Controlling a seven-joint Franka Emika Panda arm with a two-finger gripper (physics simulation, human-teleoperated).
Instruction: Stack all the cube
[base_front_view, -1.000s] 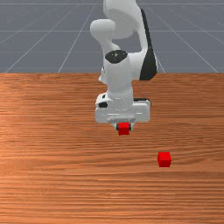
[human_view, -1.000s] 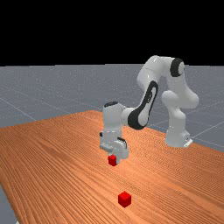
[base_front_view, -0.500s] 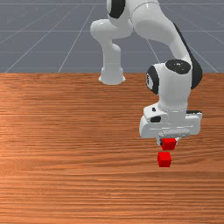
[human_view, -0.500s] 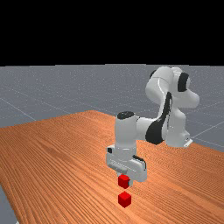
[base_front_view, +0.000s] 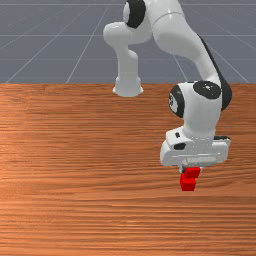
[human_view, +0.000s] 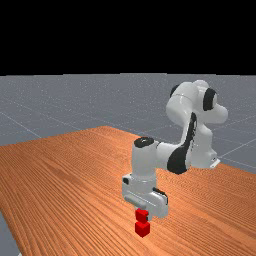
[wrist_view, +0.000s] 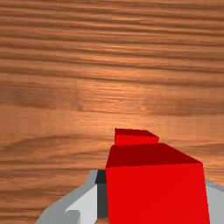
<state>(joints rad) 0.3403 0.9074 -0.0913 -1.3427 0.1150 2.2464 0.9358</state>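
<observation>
In the front view, the gripper (base_front_view: 192, 169) is seen right of the middle and somewhat below mid-height, pointed downward above the table (base_front_view: 75, 200). The upper red cube (base_front_view: 192, 173) is grasped there between its two fingers. The lower red cube (base_front_view: 188, 184) is seen directly beneath it in the picture, its base resting on the wood, and a slight offset toward the front view's right is shown by the upper one. In the far view, both cubes are found low in the frame, a little right of the middle, one over the other; whether they are touching cannot be told. By the wrist view, the grasped cube is shown large at the bottom of the picture, with a dark finger pad (wrist_view: 101, 194) against one side and the other finger (wrist_view: 215, 201) at the opposite side. The lower cube is partly hidden behind it. As the sides are seen to be about equal, a long axis cannot be singled out on either cube. The grasped cube's side faces are turned toward the fingers, and one visible edge is laid roughly along the line from finger to finger. In the front view, its lower edge is seen slightly slanted, while the lower cube's base edge is seen nearly level.
</observation>
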